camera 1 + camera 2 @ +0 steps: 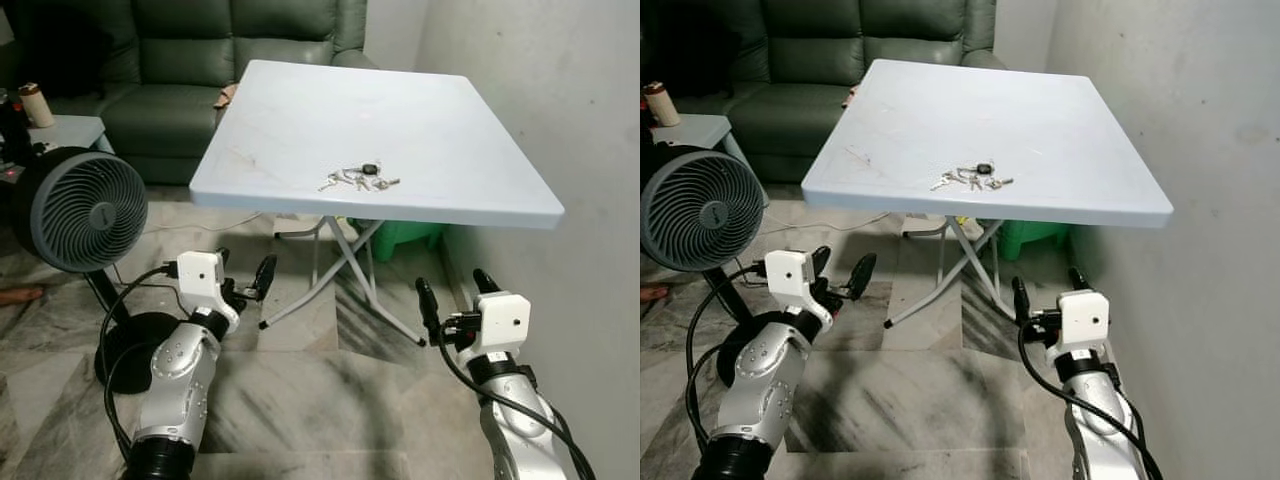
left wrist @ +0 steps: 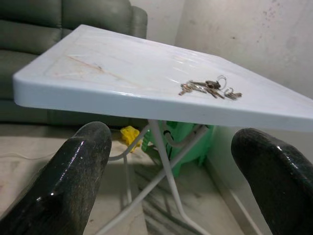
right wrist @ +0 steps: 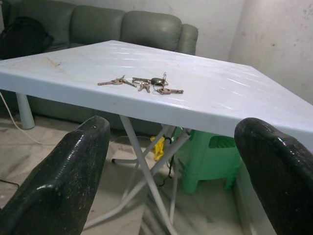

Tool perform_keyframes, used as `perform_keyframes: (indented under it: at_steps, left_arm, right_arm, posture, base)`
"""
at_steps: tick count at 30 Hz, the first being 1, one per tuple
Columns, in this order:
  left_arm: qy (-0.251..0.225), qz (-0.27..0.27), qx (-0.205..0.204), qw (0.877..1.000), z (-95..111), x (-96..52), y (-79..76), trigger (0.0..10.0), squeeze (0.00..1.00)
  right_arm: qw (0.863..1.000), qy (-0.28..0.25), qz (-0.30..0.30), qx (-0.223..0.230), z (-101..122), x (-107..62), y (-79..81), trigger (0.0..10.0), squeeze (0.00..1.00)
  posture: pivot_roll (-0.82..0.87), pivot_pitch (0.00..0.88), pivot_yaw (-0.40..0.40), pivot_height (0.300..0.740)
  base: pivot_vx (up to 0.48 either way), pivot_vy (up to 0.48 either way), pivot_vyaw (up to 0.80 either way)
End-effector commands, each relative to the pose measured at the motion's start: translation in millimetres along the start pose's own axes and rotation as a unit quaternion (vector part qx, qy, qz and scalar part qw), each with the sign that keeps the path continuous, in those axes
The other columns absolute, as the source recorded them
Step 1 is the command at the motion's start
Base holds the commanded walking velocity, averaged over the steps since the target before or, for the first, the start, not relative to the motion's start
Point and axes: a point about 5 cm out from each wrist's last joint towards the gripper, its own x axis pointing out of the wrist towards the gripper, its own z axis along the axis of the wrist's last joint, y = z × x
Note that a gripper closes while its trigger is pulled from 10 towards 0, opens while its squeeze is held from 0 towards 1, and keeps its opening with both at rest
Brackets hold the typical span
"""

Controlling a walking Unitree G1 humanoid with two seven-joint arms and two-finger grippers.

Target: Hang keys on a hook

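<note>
Left gripper (image 1: 243,281): lower left of the head view, below the table's near edge, fingers (image 2: 68,181) apart, holding nothing.
Right gripper (image 1: 455,289): lower right, beside the wall, fingers (image 3: 63,176) spread wide, holding nothing.
Floor (image 1: 320,390): marbled tile under both arms.
Fan (image 1: 80,210): left middle, on a black stand.
Table (image 1: 300,120): pale blue folding top, centre of frame.
Keys (image 1: 358,179): lying flat on the table near its front edge, well apart from both grippers.
Stool (image 3: 212,159): green, under the table.
Sofa (image 1: 180,60): dark green, upper left behind the table.
</note>
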Motion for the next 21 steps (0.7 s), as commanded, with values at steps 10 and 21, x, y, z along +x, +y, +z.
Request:
perform_keyframes:
  at_steps: [10, 21]
  left_arm:
    - [-0.001, -0.006, 0.007, 1.000, 3.9, 3.3, -1.6, 10.0, 0.00]
    - [0.000, -0.008, 0.008, 1.000, 4.2, 5.7, -2.2, 10.0, 0.00]
  right_arm:
    - [1.000, -0.001, -0.002, -0.003, 3.3, -0.8, -2.9, 10.0, 0.00]
    - [1.000, -0.001, -0.001, -0.006, 3.9, 1.0, -3.7, 10.0, 0.00]
  posture:
    - [0.04, 0.000, -0.022, 0.692]
    - [0.04, 0.000, -0.022, 0.692]
  base:
    - [0.370, 0.000, 0.00]
    - [0.410, 0.000, 0.00]
